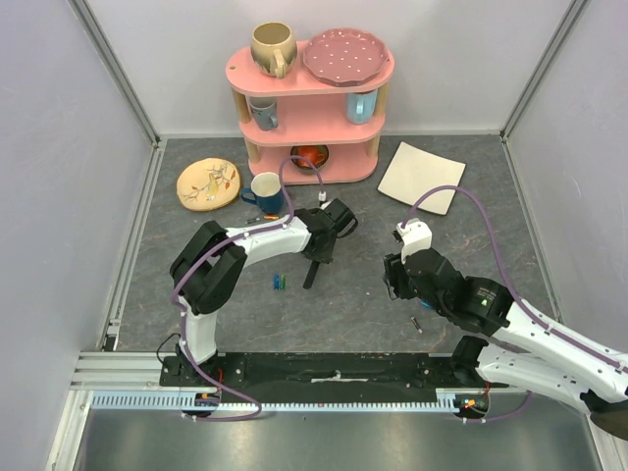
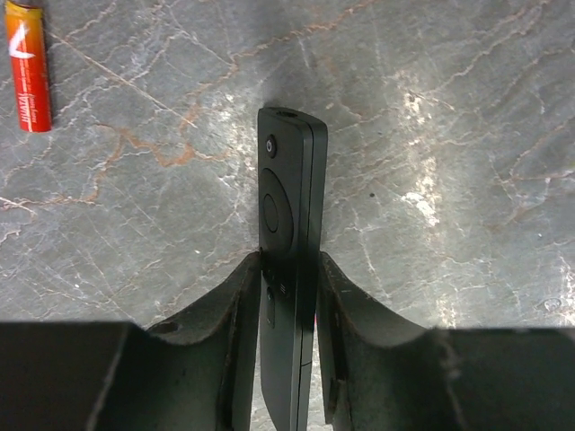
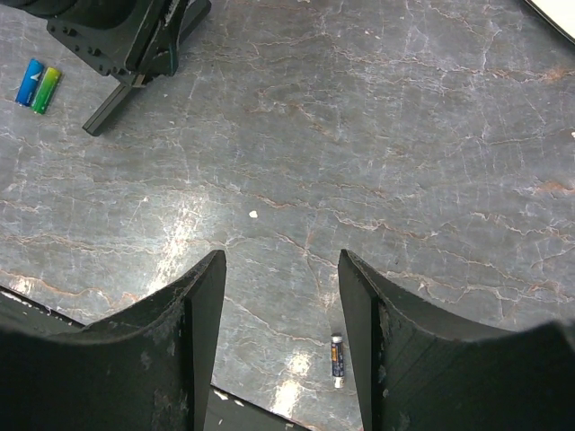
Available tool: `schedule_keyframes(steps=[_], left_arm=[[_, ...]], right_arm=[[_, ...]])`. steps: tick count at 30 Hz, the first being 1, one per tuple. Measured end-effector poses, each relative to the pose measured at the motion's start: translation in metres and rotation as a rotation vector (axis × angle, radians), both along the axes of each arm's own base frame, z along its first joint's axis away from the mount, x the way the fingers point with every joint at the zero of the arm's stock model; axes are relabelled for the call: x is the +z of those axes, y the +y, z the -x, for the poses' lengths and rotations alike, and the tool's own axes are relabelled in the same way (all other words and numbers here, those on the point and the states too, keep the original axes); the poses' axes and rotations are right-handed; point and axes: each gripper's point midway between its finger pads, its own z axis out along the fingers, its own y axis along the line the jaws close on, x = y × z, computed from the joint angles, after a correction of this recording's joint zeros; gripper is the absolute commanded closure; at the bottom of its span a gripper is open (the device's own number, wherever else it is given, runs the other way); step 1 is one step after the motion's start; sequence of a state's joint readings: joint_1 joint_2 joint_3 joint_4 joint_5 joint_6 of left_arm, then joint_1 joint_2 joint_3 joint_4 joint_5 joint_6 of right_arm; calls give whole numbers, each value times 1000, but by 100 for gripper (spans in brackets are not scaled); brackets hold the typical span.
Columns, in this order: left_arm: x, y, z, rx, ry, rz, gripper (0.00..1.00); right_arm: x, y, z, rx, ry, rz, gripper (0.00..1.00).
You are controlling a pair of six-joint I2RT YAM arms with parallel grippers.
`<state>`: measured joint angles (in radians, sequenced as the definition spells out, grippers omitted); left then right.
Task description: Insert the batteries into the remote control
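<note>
The remote control [image 2: 289, 197] is a slim black bar, standing on its long edge on the grey table. My left gripper [image 2: 289, 269] is shut on its rear half. In the top view the remote [image 1: 313, 273] sticks out below the left gripper [image 1: 320, 251]. An orange-red battery [image 2: 27, 65] lies at the far left of the left wrist view. A blue and a green battery [image 1: 281, 284] lie side by side left of the remote, also in the right wrist view [image 3: 38, 85]. My right gripper [image 3: 280, 296] is open and empty above a small dark battery [image 3: 337, 359]. In the top view that battery [image 1: 416, 324] lies just below the right gripper [image 1: 395, 280].
A pink three-tier shelf [image 1: 312, 78] with mugs and a plate stands at the back. A blue mug [image 1: 267, 191] and a yellow plate [image 1: 208, 183] sit left of it, and a white square plate [image 1: 422, 177] to its right. Grey walls close in the table's sides.
</note>
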<state>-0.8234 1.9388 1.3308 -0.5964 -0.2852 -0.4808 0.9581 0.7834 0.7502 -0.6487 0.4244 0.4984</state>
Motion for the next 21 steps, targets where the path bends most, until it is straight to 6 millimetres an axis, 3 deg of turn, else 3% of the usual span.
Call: schedule_keyframes(steps=[7,21], left_arm=[[4,-10,8,-29,3,18,59],[38,-20,13,-55,-40,90,53]], right_arm=[[-1,-1,0,-1,2,4,39],[-4,-5,4,-14,28,13,39]])
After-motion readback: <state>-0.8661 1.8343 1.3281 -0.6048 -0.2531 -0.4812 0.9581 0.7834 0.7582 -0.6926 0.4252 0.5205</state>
